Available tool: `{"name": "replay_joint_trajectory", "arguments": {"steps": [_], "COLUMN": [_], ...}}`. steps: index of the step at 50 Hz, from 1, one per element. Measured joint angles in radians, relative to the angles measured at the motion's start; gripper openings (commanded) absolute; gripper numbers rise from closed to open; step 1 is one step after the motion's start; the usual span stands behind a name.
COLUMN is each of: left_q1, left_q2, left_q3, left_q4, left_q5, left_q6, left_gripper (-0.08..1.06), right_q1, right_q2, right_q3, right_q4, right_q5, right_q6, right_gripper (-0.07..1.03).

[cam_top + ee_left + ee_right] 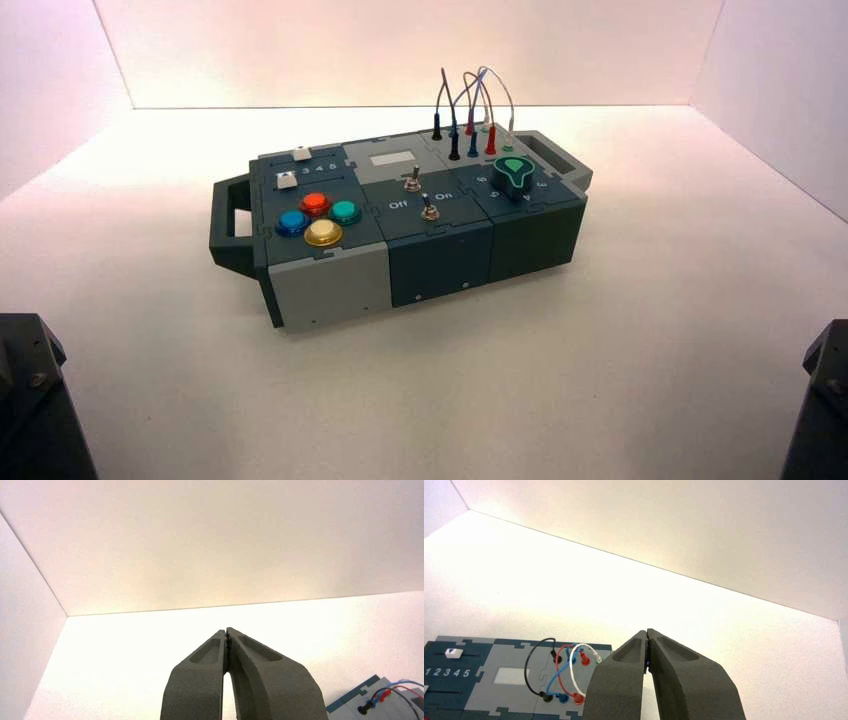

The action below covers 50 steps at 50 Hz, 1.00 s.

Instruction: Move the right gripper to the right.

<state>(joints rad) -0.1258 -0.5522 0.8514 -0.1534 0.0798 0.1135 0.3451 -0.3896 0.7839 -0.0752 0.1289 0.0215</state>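
Observation:
My right gripper (647, 632) is shut and empty, held above the white table away from the box (330, 285); only a dark part of the right arm (822, 400) shows at the high view's lower right corner. The right wrist view shows the box's far side beyond the gripper: looped wires (566, 672) in their sockets and a white slider (454, 653) by the numbers 1 2 3 4 5. My left gripper (227, 631) is shut and empty; the left arm (35, 400) is parked at the lower left corner.
The box stands turned in the table's middle, with four coloured buttons (318, 217), two toggle switches (420, 195), a green knob (515, 175) and wires (472, 110). Handles stick out at both ends. White walls enclose the table. A corner of the box (372, 700) shows in the left wrist view.

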Motion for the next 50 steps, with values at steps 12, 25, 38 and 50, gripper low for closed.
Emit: {"name": "replay_joint_trajectory", "arguments": {"steps": [12,25,38,50], "left_q1": [0.0,0.0,0.002,0.0], "left_q2": [-0.012,-0.012,-0.012,-0.012], "left_q3": [0.002,0.002,0.002,0.002], "left_q4": [0.002,0.002,0.002,0.002], "left_q5": [-0.002,0.0,-0.002,-0.002], "left_q6": [0.002,0.006,0.006,0.008], "left_gripper": [-0.03,-0.03,-0.03,-0.03], "right_q1": [0.0,0.0,-0.02,-0.173], "right_q2": [0.0,0.0,0.015,0.06], "right_q3": [0.0,0.0,-0.067,-0.15], "right_q4": [-0.002,-0.002,-0.002,-0.002], "right_q5": [0.0,0.005,0.046,0.072], "right_q6": [0.0,0.0,0.0,0.002], "right_gripper": [-0.02,-0.02,-0.02,-0.02]}}
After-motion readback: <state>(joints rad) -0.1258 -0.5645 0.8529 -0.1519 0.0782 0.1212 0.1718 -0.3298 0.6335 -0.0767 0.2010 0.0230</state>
